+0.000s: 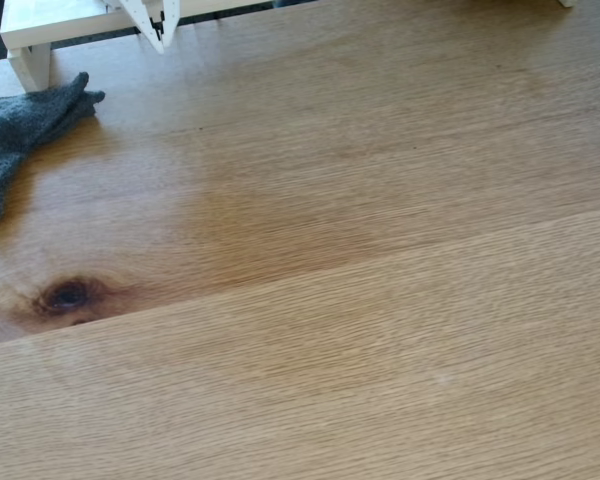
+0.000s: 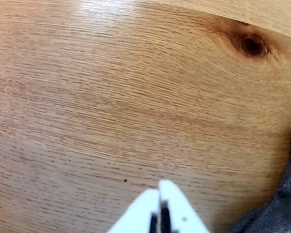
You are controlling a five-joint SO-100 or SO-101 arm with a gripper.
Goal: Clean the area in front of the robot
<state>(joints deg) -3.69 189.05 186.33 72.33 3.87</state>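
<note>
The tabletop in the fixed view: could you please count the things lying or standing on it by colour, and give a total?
Grey: 1, the cloth at the left edge.
White: 1, the wooden frame at the top left.
Total: 2 on the tabletop.

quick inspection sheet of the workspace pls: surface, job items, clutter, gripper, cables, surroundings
Surface: light-brown oak tabletop, wide planks, a darker patch mid-table, one dark knot; no crumbs or spills visible.
Job's things: grey cloth lying crumpled at the left edge in the fixed view, near the white frame.
Clutter: nothing seen.
Grippers: white gripper with fingers together, empty, above bare wood; the cloth lies just to its right in the wrist view, not touching.
Cables: nothing seen.
Surroundings: white painted frame along the top-left edge in the fixed view.
</note>
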